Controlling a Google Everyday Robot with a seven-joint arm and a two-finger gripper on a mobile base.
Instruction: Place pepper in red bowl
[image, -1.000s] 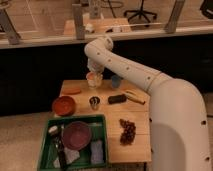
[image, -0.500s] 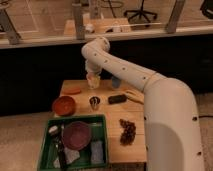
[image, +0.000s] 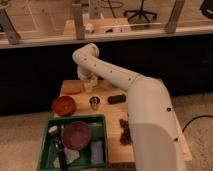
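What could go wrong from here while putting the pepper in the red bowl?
The gripper hangs beside the pepper, not over it, so a grasp may miss or push it toward the edge of the table. The small metal cup stands close to the red bowl and may get knocked.
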